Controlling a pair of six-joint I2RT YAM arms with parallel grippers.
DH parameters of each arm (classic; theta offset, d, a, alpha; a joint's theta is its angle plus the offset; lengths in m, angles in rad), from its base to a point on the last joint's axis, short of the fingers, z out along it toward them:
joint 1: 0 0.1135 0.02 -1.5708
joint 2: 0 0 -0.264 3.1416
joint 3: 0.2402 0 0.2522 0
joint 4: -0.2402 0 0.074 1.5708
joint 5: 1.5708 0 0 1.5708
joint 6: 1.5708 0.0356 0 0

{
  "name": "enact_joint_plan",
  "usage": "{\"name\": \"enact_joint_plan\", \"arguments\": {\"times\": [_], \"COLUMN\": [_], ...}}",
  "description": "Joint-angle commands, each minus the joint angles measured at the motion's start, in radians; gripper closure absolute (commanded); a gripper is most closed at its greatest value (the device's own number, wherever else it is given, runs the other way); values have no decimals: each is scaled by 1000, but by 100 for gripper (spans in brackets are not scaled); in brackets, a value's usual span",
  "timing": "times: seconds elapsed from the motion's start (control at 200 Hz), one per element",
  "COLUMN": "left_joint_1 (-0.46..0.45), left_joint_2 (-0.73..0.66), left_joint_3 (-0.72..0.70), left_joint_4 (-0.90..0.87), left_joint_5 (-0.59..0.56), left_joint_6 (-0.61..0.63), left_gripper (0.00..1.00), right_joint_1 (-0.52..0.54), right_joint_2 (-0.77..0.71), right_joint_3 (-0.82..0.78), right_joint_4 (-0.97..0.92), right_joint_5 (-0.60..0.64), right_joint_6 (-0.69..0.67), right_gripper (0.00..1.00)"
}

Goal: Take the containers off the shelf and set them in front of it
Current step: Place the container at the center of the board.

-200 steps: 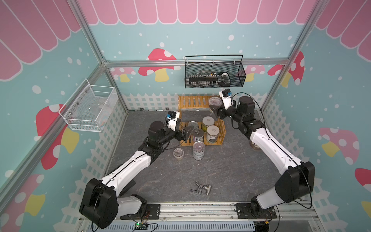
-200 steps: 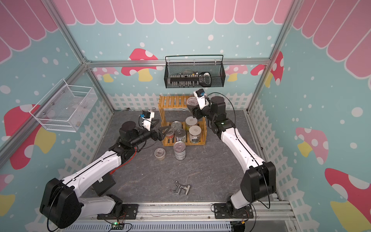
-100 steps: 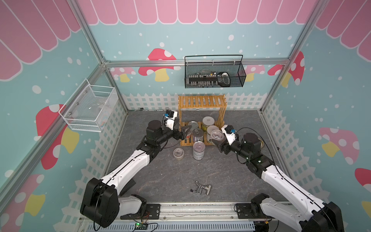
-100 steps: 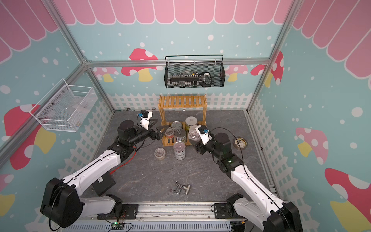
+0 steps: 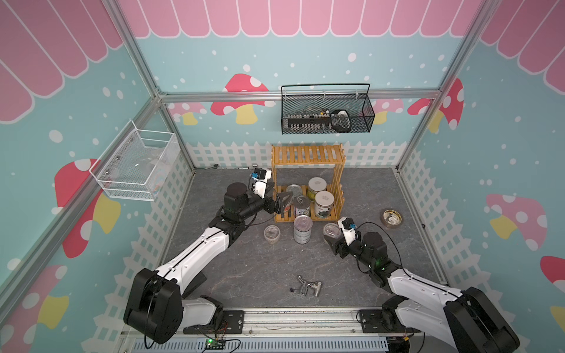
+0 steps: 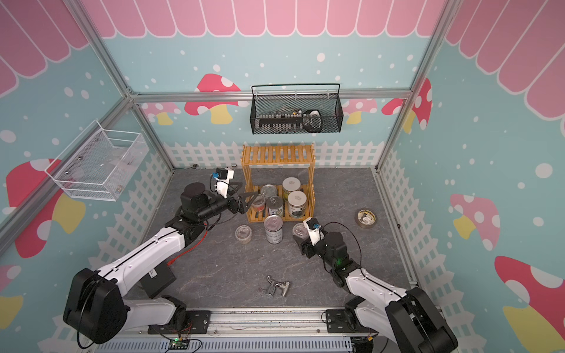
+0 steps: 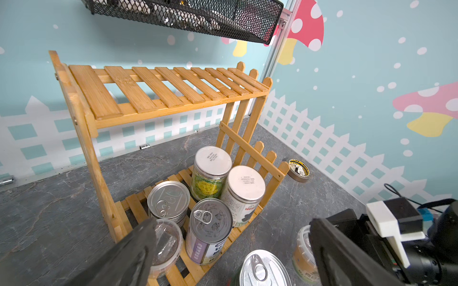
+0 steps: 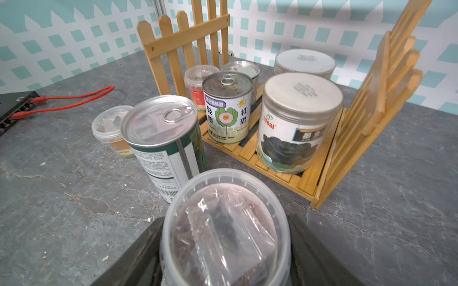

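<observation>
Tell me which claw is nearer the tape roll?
Right. The right claw, holding a cup, is nearer the tape roll; the left claw is at the shelf, farther away.

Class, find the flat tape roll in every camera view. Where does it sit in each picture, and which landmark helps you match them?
In both top views: the tape roll lies flat on the table, right of the shelf and apart from it.
Left wrist view: the tape roll lies beyond the shelf's slatted side, near the white fence.
Right wrist view: not in it.
Shared landmark: the shelf, seen in every view.
</observation>
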Motion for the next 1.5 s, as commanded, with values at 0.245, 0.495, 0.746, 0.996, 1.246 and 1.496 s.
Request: {"name": "enact_joint_plan", "arguments": {"times": [0.245, 0.495, 0.746, 0.996, 1.246, 1.496], "left_joint_1": [6, 6, 7, 6, 6, 8], "left_joint_2": [10, 16, 20, 28, 26, 20], "left_joint_3": [33, 35, 35, 41, 41, 44], "left_joint_4": [-38, -50, -58, -62, -69, -76], "left_joint_5": [19, 19, 18, 24, 22, 18], "left_joint_6": [6, 13, 20, 21, 24, 29], "left_gripper": [1, 1, 1, 1, 1, 1], "right_joint_1": [15, 14, 14, 16, 16, 16], "right_joint_2": [198, 331, 427, 502, 504, 363], "right_joint_3": [-45, -45, -30, -27, -31, -27], "right_joint_4": [325, 453, 505, 559, 562, 440], "right_joint_5": [107, 117, 152, 160, 156, 162], "right_joint_6": [76, 100, 90, 77, 74, 66], "right_gripper": [26, 26, 24, 20, 10, 2]}}
